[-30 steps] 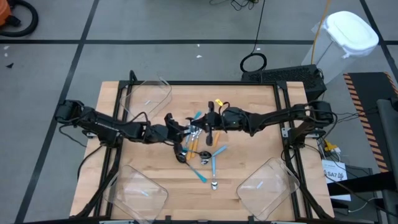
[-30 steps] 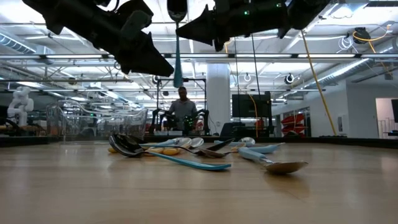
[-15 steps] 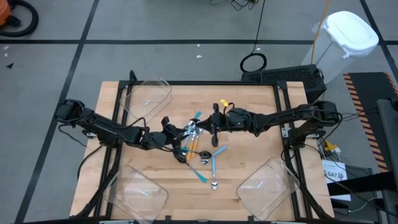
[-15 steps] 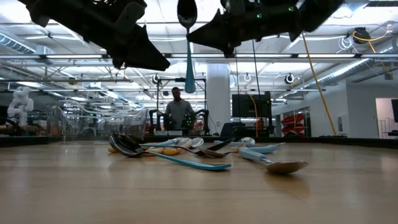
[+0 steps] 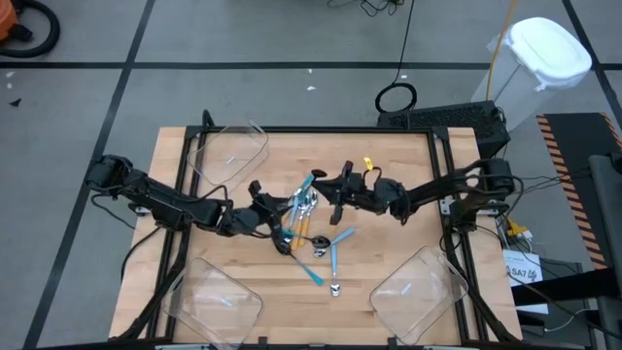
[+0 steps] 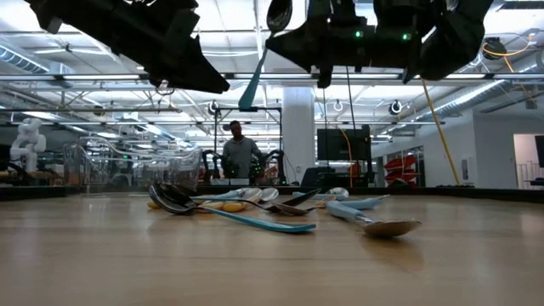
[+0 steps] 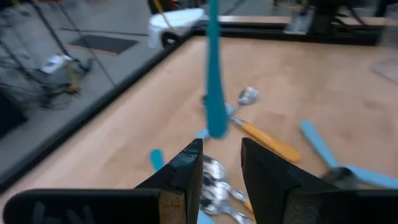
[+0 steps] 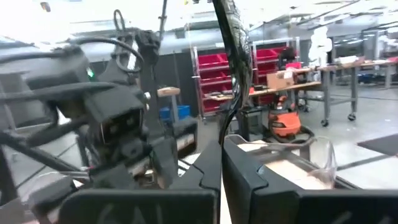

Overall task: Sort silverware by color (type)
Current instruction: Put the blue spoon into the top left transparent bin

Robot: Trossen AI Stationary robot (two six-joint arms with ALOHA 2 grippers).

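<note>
Spoons [image 5: 313, 233] heaped mid-table, three clear bins [image 5: 231, 154] around, right gripper [image 5: 324, 188] pinching blue-handled spoon [image 6: 255, 75], left gripper [image 5: 275, 209] spread.

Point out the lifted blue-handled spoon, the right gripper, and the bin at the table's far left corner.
lifted blue-handled spoon [image 6: 253, 83]: low view, mid-handle.
right gripper [image 5: 321, 187]: high view, at its fingertips.
far-left bin [image 5: 229, 153]: high view, bare floor of the clear bin.

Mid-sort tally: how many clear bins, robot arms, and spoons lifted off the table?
Clear bins: 3
Robot arms: 2
Lifted spoons: 1, the blue-handled spoon in the right end effector
Total: 6
</note>
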